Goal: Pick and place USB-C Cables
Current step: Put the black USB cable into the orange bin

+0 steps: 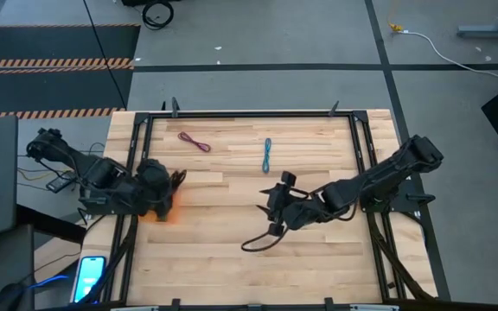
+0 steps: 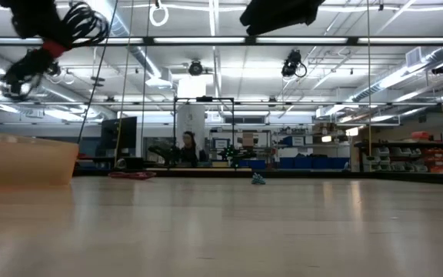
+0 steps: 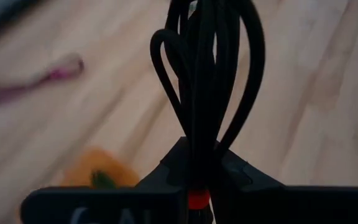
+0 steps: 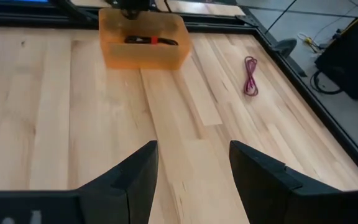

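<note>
From above, the left pincer point(image 1: 173, 186) hangs over the orange box point(image 1: 164, 212) at the left edge of the bench point(image 1: 232, 250), closed on a black cable point(image 1: 177, 179). The maroon cable point(image 1: 194, 142) and the teal cable point(image 1: 267, 154) lie well apart on the far boards, and the right pincer point(image 1: 277, 212) waits mid-bench with the arm's own wire looping by it. The low view shows the held coil point(image 2: 79, 23) dangling high above the box wall point(image 2: 25, 158). The left wrist view shows glossy black loops point(image 3: 213, 68) pinched at a red tie point(image 3: 196, 200); the drop should come only once the loops hang wholly inside the rim. The right wrist view shows open fingers point(image 4: 135, 174) gripping nothing, and one cable point(image 4: 151, 41) already in the box point(image 4: 143, 55).
</note>
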Motion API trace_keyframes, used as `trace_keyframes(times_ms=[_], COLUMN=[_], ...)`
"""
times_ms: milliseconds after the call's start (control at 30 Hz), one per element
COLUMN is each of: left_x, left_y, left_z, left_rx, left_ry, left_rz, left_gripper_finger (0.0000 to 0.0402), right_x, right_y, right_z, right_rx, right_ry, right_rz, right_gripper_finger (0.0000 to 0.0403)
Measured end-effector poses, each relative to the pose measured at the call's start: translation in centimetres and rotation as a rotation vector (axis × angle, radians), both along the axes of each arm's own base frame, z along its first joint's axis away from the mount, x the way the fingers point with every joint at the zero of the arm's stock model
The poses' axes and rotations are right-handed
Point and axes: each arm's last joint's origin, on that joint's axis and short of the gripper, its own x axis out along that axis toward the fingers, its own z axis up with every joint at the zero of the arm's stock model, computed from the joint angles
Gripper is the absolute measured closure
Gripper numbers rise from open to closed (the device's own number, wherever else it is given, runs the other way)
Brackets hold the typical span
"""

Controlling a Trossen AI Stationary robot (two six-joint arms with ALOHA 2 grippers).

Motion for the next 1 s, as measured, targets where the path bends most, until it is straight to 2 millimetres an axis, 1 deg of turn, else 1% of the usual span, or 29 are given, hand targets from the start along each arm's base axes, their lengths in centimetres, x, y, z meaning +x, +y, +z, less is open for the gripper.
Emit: trace_keyframes(times_ms=[133, 267, 533, 767, 1000], left_x=[-1.3, -1.9, -1.9, -1.1, -1.4], left_y=[0.4, 0.7, 1.0, 1.1, 1.3], left_z=[-1.1, -2.1, -4.1, -6.0, -8.1], left_rx=[-0.116, -0.157, -0.188, -0.247, -0.299], left_ry=[0.111, 0.126, 0.149, 0.108, 0.139], left_rz=[0.059, 0.132, 0.260, 0.332, 0.442], left_gripper_finger=[0.0366, 0.0366, 0.0365, 0.0363, 0.0362], right_x=[-0.5, -0.6, -0.6, -0.6, -0.6], right_y=[0.5, 0.8, 0.8, 0.8, 0.8], right_z=[0.0, 0.0, 0.0, 0.0, 0.0], right_rx=[-0.019, -0.026, -0.069, -0.117, -0.150], right_ry=[0.010, 0.011, 0.030, 0.048, 0.065], right_rz=[-0.003, 0.007, 0.033, 0.065, 0.089], right_gripper_finger=[0.0198, 0.0198, 0.0198, 0.0198, 0.0198])
